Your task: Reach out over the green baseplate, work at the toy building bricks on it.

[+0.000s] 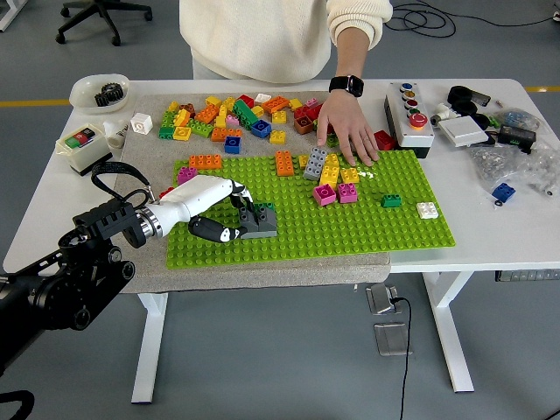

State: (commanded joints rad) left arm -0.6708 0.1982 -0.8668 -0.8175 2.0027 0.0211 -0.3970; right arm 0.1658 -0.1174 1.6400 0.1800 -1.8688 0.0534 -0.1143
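We have a single view, from a head camera set high on the robot's side, facing forward and down. The near edge of the counter (289, 262) crosses the lower middle of the frame, with grey floor and the counter's legs showing beneath it. We see the whole green baseplate (367, 227) at middle distance, not close up. The left arm (70, 271) enters from the lower left corner. At the far side, along the top edge, a person (280, 35) is cut off at the chest. With only one view, no overlap exists between cameras.
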